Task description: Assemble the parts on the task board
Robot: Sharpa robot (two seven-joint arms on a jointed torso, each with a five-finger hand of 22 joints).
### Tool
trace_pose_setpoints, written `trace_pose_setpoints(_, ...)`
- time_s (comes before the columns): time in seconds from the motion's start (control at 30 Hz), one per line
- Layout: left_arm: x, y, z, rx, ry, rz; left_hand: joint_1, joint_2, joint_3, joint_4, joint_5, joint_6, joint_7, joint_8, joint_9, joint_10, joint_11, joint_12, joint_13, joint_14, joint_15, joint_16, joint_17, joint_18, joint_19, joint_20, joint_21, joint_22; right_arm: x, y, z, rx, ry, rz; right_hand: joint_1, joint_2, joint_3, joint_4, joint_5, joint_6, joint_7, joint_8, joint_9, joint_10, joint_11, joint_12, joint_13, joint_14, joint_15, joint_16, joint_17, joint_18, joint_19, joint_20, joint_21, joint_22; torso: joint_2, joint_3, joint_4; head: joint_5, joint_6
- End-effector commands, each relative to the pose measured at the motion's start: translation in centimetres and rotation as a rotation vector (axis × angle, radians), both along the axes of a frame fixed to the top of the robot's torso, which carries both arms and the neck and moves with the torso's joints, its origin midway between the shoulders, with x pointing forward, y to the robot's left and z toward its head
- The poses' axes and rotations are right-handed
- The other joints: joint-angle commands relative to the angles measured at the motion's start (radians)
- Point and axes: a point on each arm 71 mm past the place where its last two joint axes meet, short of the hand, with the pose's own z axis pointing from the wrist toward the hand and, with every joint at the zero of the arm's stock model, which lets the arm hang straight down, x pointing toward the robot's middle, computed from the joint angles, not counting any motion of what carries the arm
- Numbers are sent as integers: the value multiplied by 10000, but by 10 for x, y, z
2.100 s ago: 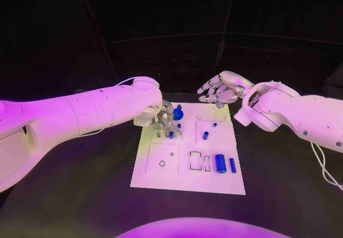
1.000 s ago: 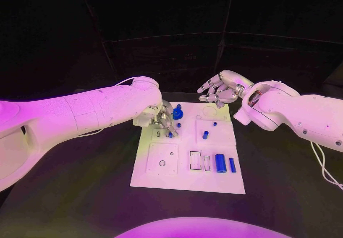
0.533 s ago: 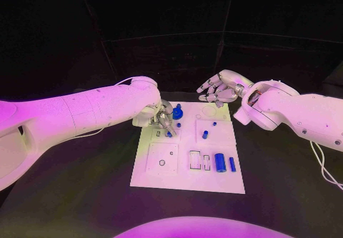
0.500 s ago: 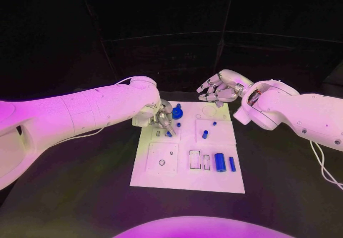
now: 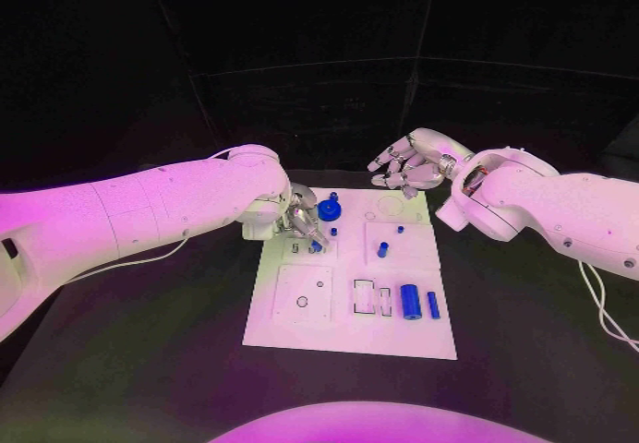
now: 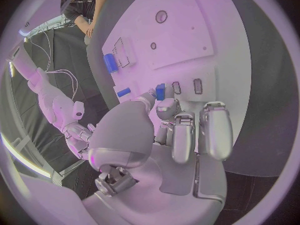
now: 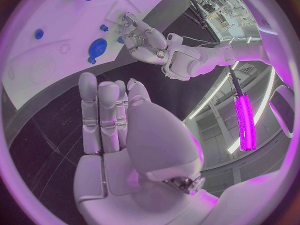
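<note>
The white task board (image 5: 400, 334) lies mid-table. My left hand (image 5: 300, 220) is over its far left corner and pinches a small blue peg (image 6: 160, 91) between thumb and fingertip, just above two small slots (image 6: 197, 85). The peg (image 5: 316, 245) shows below the fingers in the head view. Beside the hand stands a blue round knob (image 5: 329, 211). Further parts stand or lie on the board: a short peg (image 5: 382, 249), a thick cylinder (image 5: 410, 302) and a slim bar (image 5: 433, 305). My right hand (image 5: 410, 167) hovers beyond the board's far edge, holding nothing. Its fingers (image 7: 106, 115) are loosely extended.
Two empty rectangular slots (image 5: 364, 297) lie beside the cylinder, and a round hole (image 5: 302, 302) sits in the left square plate. Black table (image 5: 160, 351) surrounds the board on all sides.
My left hand has shifted slightly toward the board's far left corner with the peg, and the arm has swung a little. The right hand has barely moved.
</note>
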Motion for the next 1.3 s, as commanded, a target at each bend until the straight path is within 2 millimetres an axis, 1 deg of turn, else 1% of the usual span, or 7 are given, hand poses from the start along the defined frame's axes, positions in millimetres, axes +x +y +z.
trace_pose_setpoints(0.03,2,3,4,-669,-419,929,-257,-76,2031,-1702,-33,-50,-12,71,77,86,-37,60,24,1056,7,31,2634,-175,147,-32,-20,112,0,1,1,17,-49,120,47,-70,44,1,30,94,-7,13,-16,-19,-33,-29,-17,150,-29,2,-17,0,-56,-33,66,12,7,9,-8,13,8)
trace_pose_setpoints(0.17,0,9,6,-921,-695,1377,-501,-222,2466,-1744,-17,-54,-31,152,160,133,-32,106,67,1056,-5,31,2634,-183,162,-32,-2,148,0,0,1,6,-37,115,47,-70,44,1,30,94,-7,13,-16,-19,-33,-29,-17,150,-29,2,-17,0,-56,-33,66,12,-4,8,9,10,-16)
trace_pose_setpoints(0.43,-6,21,0,-1017,-1174,2033,-626,-306,2732,-1787,-13,-62,-36,205,214,178,-43,157,121,1056,-10,31,2634,-187,171,-39,10,174,0,-2,1,-5,-29,90,47,-82,49,6,36,94,-7,12,-16,-20,-33,-29,-18,147,-28,-17,-31,1,-62,-32,61,6,-4,7,7,40,-25)
trace_pose_setpoints(0.87,-17,28,-17,-619,-1563,2007,-664,-346,2816,-1807,-14,-66,-38,223,234,177,-45,151,107,1056,-12,31,2634,-186,171,-41,7,172,-1,-4,2,-2,-42,59,47,-82,49,6,36,94,-7,12,-16,-20,-33,-29,-18,147,-28,-17,-31,1,-62,-32,61,6,11,1,-13,78,-52)
trace_pose_setpoints(1.03,-20,26,-25,-515,-1590,1941,-664,-346,2816,-1807,-14,-66,-38,223,234,177,-45,151,107,1056,-12,31,2634,-186,171,-41,7,172,-1,-4,2,2,-51,58,47,-82,49,6,36,94,-7,12,-16,-20,-33,-29,-18,147,-28,-17,-31,1,-62,-32,61,6,17,-14,-11,67,-70)
trace_pose_setpoints(1.2,-21,26,-29,-408,-1480,1878,-676,-357,2834,-1810,-14,-65,-39,228,239,179,-46,151,105,1056,-12,31,2634,-185,170,-42,4,170,-1,-4,2,0,-47,62,47,-82,49,6,36,94,-7,12,-16,-20,-33,-29,-18,147,-28,-17,-31,1,-62,-32,61,6,12,0,-21,76,-84)
trace_pose_setpoints(1.3,-22,27,-30,-335,-1415,1861,-681,-363,2843,-1812,-14,-64,-39,231,241,180,-46,151,105,1056,-12,31,2634,-185,170,-42,3,169,-1,-4,1,-4,-40,68,47,-82,49,6,36,94,-7,12,-16,-20,-33,-29,-18,147,-28,-17,-31,1,-62,-32,61,6,12,-5,-21,82,-86)
